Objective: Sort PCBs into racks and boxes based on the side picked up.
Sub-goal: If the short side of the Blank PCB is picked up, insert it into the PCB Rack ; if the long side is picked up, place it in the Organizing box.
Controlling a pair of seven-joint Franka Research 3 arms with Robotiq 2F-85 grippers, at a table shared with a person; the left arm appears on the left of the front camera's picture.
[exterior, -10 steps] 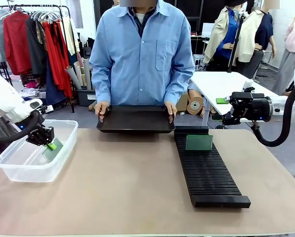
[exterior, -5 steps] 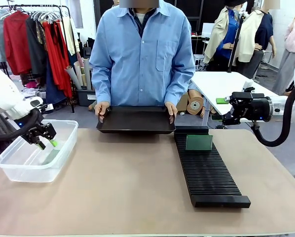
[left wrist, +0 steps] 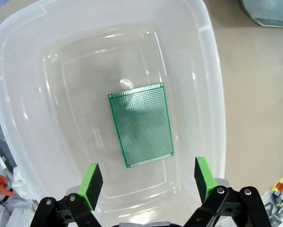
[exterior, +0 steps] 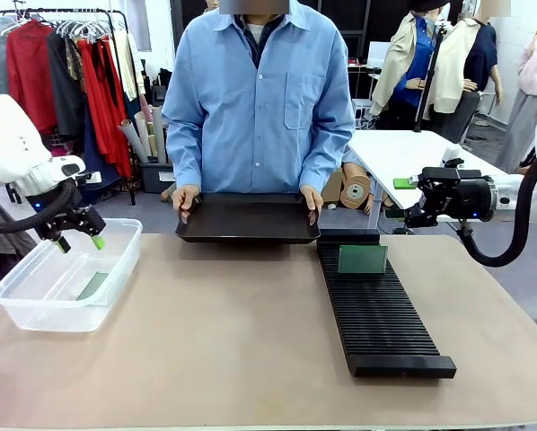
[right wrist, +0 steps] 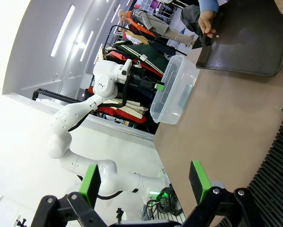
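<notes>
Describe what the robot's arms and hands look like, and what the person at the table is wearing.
Both arms are white with rounded, glossy segments and black cabling. Each ends in a black two-finger hand with bright green pads: the left hand and the right hand. The person wears a light blue button-up shirt with long sleeves and a chest pocket.

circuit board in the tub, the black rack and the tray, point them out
circuit board (left wrist: pixel 141 124), left wrist view, middle of its dotted face
black rack (exterior: pixel 381 314), front view, ribbed top
tray (exterior: pixel 248 216), front view, bare floor
</notes>
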